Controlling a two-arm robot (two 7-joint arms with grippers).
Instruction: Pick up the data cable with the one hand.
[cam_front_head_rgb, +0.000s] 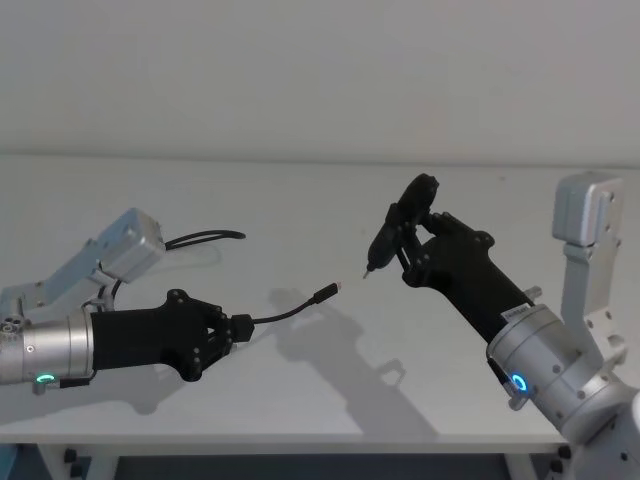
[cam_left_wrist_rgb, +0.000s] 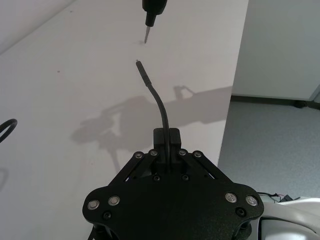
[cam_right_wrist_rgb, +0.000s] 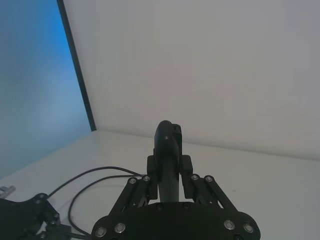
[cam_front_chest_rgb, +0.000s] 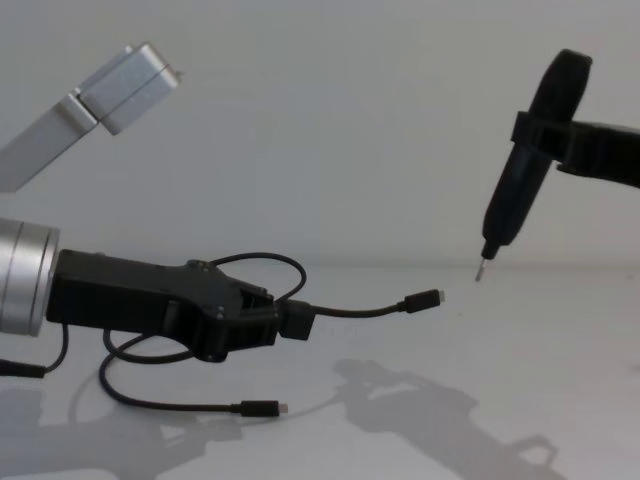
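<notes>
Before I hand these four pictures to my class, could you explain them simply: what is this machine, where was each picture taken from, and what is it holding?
This is a robot with two arms, each ending in a two-fingered gripper. One picture looks down from its head, one looks across the table from its chest, and two come from cameras on the wrists.

The left gripper is shut on the data cable, a thin black cord. One plug end sticks out in the air towards the right arm. The rest of the cord loops behind the gripper, and its other plug lies on the white table.

The right gripper is shut on a pen-shaped black tool with a thin metal tip, held above the table and pointing down near the free plug.
</notes>
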